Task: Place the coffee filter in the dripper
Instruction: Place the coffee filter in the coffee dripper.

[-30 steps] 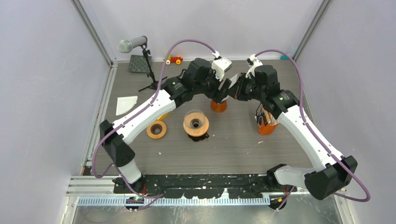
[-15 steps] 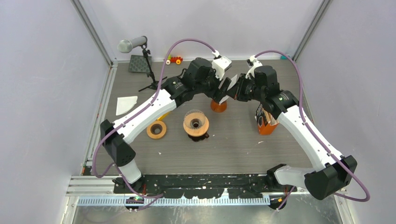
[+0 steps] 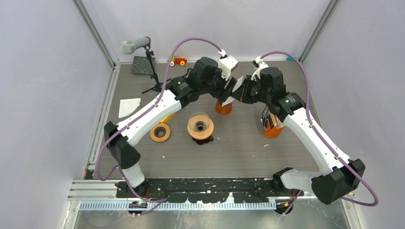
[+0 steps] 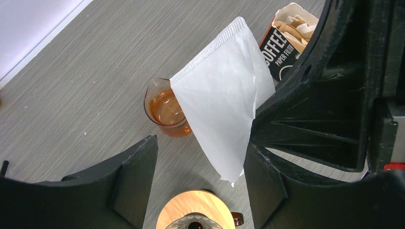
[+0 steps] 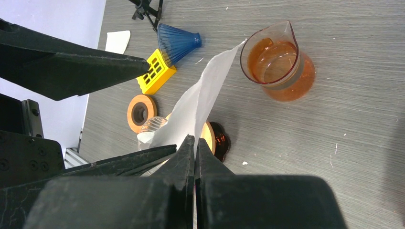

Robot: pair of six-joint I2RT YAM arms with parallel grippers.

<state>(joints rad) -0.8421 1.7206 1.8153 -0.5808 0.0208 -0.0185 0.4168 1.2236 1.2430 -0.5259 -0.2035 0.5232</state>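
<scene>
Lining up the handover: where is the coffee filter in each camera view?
Top external: coffee filter upper centre, mid-air.
Left wrist: mid-frame, narrow end down.
Right wrist: mid-frame, sticking out of the shut right pincer.
Shared landmark: orange beaker.

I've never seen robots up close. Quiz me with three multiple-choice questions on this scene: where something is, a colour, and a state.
1. Where does the wood-collared glass dripper stand? A on the grey table, near its middle; B inside a box; C on a shelf.
2. What colour is the liquid in the clear glass beaker? A blue; B amber; C green.
3. The right gripper is: A open and empty; B shut on the white paper coffee filter; C shut on a spoon.
Answers: 1 A, the top view shows it mid-table; 2 B, the liquid looks amber; 3 B, it pinches the filter.
</scene>
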